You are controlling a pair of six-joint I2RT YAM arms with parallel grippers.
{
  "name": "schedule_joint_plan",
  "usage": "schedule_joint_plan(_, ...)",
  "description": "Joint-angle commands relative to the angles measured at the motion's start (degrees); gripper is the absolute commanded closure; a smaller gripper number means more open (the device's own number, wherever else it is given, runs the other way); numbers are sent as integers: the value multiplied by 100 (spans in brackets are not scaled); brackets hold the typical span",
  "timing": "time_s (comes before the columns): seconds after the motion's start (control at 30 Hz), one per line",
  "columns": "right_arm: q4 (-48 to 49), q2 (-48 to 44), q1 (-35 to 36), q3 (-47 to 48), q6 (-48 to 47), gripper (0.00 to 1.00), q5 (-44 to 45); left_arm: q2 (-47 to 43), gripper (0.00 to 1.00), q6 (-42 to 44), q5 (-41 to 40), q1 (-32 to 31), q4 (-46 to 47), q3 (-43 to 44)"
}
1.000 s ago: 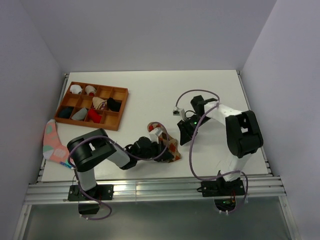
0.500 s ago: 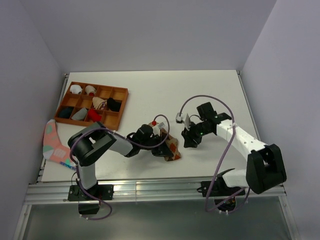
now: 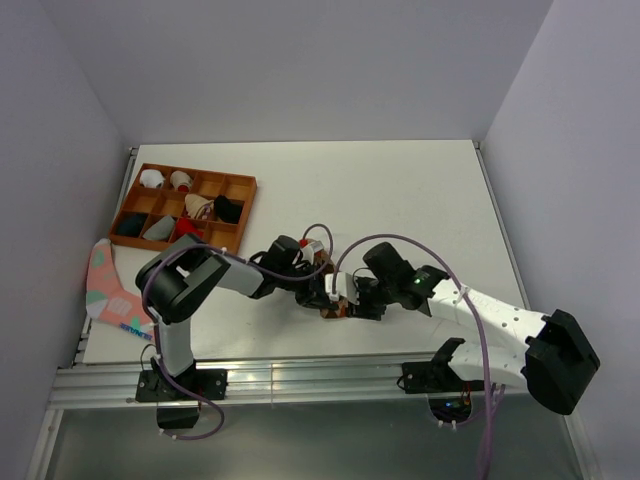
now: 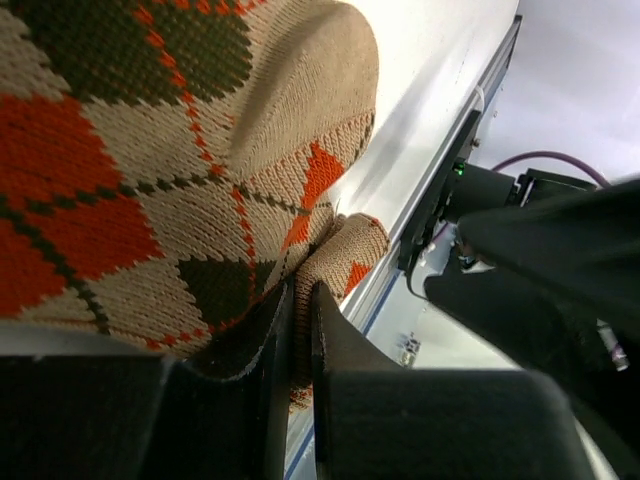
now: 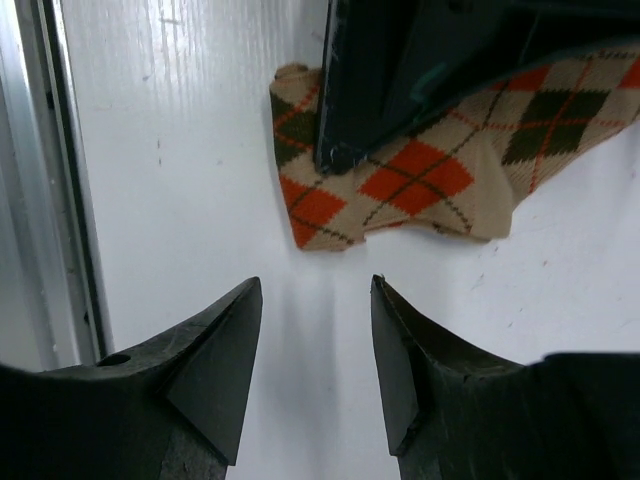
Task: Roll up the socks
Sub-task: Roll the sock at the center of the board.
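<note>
The tan-brown argyle sock (image 4: pixel 150 150) with red and orange diamonds fills the left wrist view. My left gripper (image 4: pixel 303 290) is shut on a fold of it. In the right wrist view the same sock (image 5: pixel 420 175) lies on the white table just beyond my right gripper (image 5: pixel 313 290). That gripper is open and holds nothing. A black left finger (image 5: pixel 400 70) sits on top of the sock there. From above, both grippers meet near the table's front middle. The left gripper (image 3: pixel 318 280) and the right gripper (image 3: pixel 345 303) cover most of the sock (image 3: pixel 330 312).
A brown compartment tray (image 3: pixel 200 173) with several small rolled items stands at the back left. A pink sock (image 3: pixel 105 285) with teal and white markings hangs over the table's left edge. The metal rail (image 5: pixel 60 180) of the front edge runs close to the right gripper.
My right arm has swung in from the right middle of the table to the sock, its jaws opening wider. The left gripper stayed shut on the sock and turned almost in place.
</note>
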Motion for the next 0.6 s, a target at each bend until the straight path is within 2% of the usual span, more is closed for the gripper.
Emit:
schedule_joint_plan(0.0,712,54,382,-132,-122,45,458,566,100,679,-562,70,-1607,-188)
schedule_joint_plan(0.3,1249,388,1428,-343,-121,46,1169,838,100,846,-281,185,-1809,-39)
schedule_joint_plan(0.57,1469,898,1675,-343,-60,47,1468,944,100,951,-193,211,-1888,50)
